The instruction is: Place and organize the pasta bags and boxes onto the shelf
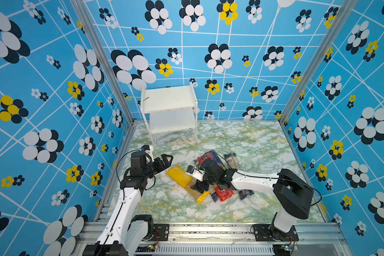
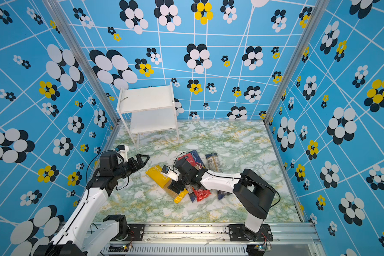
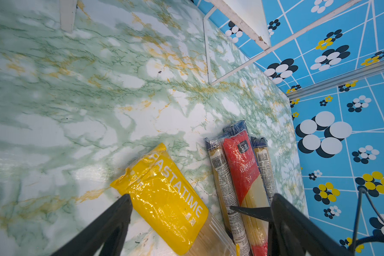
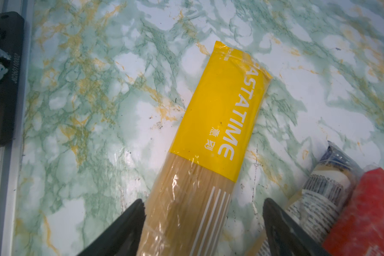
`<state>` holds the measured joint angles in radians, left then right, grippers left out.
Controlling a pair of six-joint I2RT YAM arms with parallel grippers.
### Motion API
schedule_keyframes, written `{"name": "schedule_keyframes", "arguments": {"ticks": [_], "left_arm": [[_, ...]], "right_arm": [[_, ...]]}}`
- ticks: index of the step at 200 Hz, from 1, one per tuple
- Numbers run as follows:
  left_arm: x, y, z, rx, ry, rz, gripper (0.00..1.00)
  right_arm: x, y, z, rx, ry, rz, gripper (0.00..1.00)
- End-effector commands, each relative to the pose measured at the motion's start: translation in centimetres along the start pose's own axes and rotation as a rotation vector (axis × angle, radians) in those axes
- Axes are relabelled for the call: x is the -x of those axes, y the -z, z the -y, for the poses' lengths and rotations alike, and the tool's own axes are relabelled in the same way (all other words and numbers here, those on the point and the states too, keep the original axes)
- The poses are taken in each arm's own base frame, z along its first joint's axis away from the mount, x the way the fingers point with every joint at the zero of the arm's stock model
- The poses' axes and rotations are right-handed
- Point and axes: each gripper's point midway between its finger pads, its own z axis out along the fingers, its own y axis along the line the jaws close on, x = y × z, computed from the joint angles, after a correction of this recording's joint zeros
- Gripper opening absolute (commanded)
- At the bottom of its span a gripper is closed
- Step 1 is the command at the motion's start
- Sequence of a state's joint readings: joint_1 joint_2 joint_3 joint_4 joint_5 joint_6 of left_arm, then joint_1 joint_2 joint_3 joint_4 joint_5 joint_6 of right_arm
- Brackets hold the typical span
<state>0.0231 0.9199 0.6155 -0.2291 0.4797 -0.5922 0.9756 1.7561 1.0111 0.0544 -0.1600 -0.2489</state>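
The white two-tier shelf (image 1: 169, 99) (image 2: 146, 99) stands at the back left with both boards bare. The pasta packs lie in a loose pile mid-table. The yellow bag (image 1: 180, 177) (image 2: 156, 175) (image 3: 164, 199) (image 4: 222, 110) lies apart at the pile's left. My right gripper (image 1: 198, 187) (image 2: 175, 186) (image 4: 203, 201) is open, low over the bag's clear part, with a finger on each side. The red bag (image 1: 225, 194) (image 3: 242, 161), the dark blue box (image 2: 195, 155) and slim printed bags (image 1: 231, 160) (image 3: 222, 177) lie partly under that arm. My left gripper (image 1: 167, 160) (image 2: 143, 160) (image 3: 201, 197) hovers open and holds nothing, left of the yellow bag's far end.
Patterned blue walls close in the table on three sides. An aluminium rail (image 1: 208, 230) with both arm bases runs along the front. A black mount plate (image 4: 2, 77) sits at the table edge. The shelf's thin legs (image 1: 153, 139) stand on the marble top.
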Motion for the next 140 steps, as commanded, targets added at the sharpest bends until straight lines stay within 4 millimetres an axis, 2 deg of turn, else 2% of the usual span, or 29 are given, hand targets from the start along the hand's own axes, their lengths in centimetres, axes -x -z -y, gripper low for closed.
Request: {"name": "schedule_keyframes", "arguments": {"ticks": [1,79,135,140], "left_arm": [[-0.8,0.5,-0.5,0.004,0.035,-0.015,0.99],[-0.7,1.3,-1.5,0.024,0.083,-0.003,0.99],[-0.9,1.7,-1.9,0.028,0.093,0.004,0.99],[-0.9,1.7,-1.8,0.027,0.094,0.001,0.99]], "right_arm": [[0.7,-1.0,0.5,-0.028,-0.039,-0.007,0.86],[-1.8,-4.8,0.6,-0.077,-0.033,-0.212,0.85],[-2.6,-6.2,0.7,-0.072,-0.058,-0.298,0.71],[-2.6,-6.3,0.8,-0.077,-0.066,-0.308,0.67]]}}
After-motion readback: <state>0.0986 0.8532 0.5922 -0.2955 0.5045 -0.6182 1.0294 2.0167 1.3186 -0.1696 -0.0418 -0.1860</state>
